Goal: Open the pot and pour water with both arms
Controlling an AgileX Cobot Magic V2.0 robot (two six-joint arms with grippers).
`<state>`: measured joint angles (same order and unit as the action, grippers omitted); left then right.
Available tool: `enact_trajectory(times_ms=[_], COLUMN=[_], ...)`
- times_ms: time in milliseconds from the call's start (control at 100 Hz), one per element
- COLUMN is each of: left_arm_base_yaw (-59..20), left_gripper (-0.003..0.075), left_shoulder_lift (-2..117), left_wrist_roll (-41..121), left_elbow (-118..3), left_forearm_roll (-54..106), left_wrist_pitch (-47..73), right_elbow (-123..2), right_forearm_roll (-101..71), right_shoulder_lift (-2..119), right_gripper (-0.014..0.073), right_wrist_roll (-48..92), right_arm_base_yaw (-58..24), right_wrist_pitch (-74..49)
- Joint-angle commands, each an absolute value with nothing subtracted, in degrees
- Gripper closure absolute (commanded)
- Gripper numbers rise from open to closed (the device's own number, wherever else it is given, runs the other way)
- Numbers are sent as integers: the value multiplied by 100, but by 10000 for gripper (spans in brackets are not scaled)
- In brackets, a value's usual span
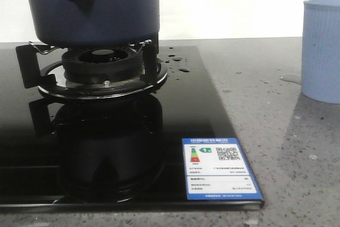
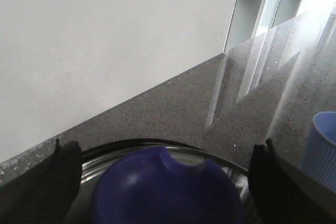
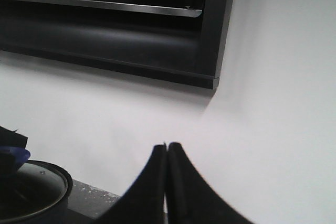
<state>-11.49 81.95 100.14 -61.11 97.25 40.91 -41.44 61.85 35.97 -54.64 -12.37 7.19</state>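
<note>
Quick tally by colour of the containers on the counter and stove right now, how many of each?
Dark navy: 1, the pot sitting on the burner.
Light blue: 1, the ribbed cup on the grey counter.
Total: 2 containers.

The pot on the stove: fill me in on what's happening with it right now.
The pot sits on the burner, lid on. The left gripper is open, its fingers either side of the blue lid knob, not yet closed on it. The right gripper is shut and holds nothing. Water drops lie on the black cooktop; the light blue cup stands to the right.
</note>
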Motion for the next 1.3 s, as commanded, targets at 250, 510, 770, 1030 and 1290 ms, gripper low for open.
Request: enact_trajectory(times_ms=[250,510,770,1030,1290], left_arm_base_yaw=[-1067,-1067,-1067,-1067,-1067], left_gripper=[457,729,739,739,739], left_shoulder_lift=[6078,3169,940,446,446], left_wrist_roll=[9345,9344,9356,9356,9356], left_elbow=[-6184,-4159,-2002,-1310,-1302], left_forearm_roll=[9907,9663,9595,9728,9728], left_wrist_pitch=[2754,1234,632,729,797], right_elbow=[-3816,-2676,-1700,-1605,-1605], right_forearm_roll=[6190,6190,6190,6190,6190], right_shoulder_lift=[3397,2494,1780,1758,1758], right_gripper=[659,659,659,659,659], right_wrist_roll=[-5466,-5466,-5466,-5466,-5466], right_arm_base_yaw=[-1207,-1207,-1207,-1207,-1207], right_wrist_pitch=[1020,1868,2103,2250,2250])
